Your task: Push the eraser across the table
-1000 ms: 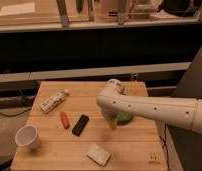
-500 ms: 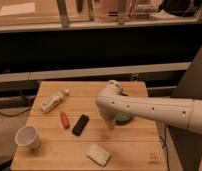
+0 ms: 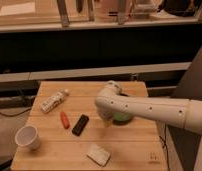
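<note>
The eraser (image 3: 80, 124) is a small flat black bar lying near the middle of the light wooden slatted table (image 3: 129, 150). My white arm (image 3: 144, 107) reaches in from the right. Its gripper (image 3: 107, 120) hangs down at the arm's end, just right of the eraser and apart from it, in front of the green bowl (image 3: 121, 118). The arm hides much of the bowl.
An orange-red carrot-like piece (image 3: 64, 119) lies left of the eraser. A white cup (image 3: 28, 137) stands at front left. A white-grey pad (image 3: 98, 154) lies at the front. A pale bottle (image 3: 54, 101) lies at back left. A dark logo (image 3: 153, 158) marks the front right corner.
</note>
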Robot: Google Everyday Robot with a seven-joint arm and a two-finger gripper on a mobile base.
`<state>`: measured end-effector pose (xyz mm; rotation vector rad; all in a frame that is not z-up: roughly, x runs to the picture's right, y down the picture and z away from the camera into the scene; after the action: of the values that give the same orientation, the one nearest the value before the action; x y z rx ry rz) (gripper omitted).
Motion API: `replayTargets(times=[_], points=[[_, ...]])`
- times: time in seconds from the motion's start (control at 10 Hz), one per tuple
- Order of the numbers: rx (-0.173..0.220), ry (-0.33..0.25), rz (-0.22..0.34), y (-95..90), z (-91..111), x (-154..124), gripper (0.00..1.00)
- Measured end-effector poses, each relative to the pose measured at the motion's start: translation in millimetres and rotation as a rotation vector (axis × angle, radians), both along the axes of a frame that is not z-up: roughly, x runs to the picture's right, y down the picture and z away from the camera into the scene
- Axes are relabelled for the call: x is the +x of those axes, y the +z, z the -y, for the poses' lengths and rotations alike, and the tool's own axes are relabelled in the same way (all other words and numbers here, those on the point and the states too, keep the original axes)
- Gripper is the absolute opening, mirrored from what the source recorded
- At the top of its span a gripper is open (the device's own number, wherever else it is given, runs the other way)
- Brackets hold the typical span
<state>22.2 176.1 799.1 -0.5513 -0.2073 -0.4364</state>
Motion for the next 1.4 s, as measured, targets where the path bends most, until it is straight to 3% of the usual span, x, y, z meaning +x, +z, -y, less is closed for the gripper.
replayTargets(times=[0.5,0.6,1.4], points=[[-0.008,-0.021,0.028,13.6,-3.6,-10.1,0.07],[-0.01,-0.026,0.032,16.4,-4.8,-10.8,0.03],[-0.003,-0.121,0.088,45.1,-8.8,-51.8,0.02]])
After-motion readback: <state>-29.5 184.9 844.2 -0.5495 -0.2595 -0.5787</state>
